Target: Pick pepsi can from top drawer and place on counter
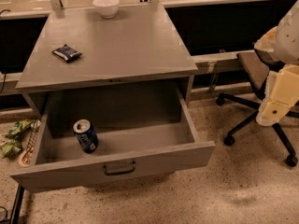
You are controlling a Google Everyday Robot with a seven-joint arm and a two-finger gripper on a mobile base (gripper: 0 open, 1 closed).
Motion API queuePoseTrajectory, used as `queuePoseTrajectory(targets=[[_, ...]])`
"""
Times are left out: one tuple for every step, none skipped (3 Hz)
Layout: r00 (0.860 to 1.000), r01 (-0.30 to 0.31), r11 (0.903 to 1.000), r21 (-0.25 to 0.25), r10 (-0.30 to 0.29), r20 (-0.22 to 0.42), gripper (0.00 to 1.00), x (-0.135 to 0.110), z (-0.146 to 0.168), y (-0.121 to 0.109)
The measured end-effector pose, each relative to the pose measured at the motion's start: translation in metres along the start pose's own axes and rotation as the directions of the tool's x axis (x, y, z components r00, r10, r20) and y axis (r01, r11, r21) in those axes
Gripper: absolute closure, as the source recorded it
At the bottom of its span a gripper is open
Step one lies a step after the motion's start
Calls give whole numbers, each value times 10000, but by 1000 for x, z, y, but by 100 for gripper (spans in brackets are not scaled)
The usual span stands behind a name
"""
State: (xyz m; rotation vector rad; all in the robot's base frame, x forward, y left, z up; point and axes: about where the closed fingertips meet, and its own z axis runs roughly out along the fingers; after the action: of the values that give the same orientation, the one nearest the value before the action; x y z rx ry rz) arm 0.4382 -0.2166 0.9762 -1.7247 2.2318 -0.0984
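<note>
The pepsi can [85,135], dark blue with a silver top, stands upright in the left part of the open top drawer [154,160]. The drawer is pulled far out, and its dark handle [119,168] faces me. The grey counter [126,45] lies above and behind it. My gripper [276,104] shows as a cream-coloured part at the right edge of the view, over the chair. It is well to the right of the drawer and far from the can, and nothing shows in it.
A flat dark snack packet [67,53] lies on the counter's left side. A white bowl [106,6] stands at its back edge. A black office chair [254,78] on wheels stands right of the cabinet. Green packets [14,134] lie on the floor at the left.
</note>
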Motion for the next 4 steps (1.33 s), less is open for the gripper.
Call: queuePoseTrajectory(targets=[[10000,46,9999,91,-47,73,0,-4,0,-1],[9937,172,9998,-68,-164,1108,0,-29,12,0],[9402,664,9963,-542,-442,3378,0,-95,54,5],[8303,1498,9857,-772,-831,5511,0,-177,86,22]])
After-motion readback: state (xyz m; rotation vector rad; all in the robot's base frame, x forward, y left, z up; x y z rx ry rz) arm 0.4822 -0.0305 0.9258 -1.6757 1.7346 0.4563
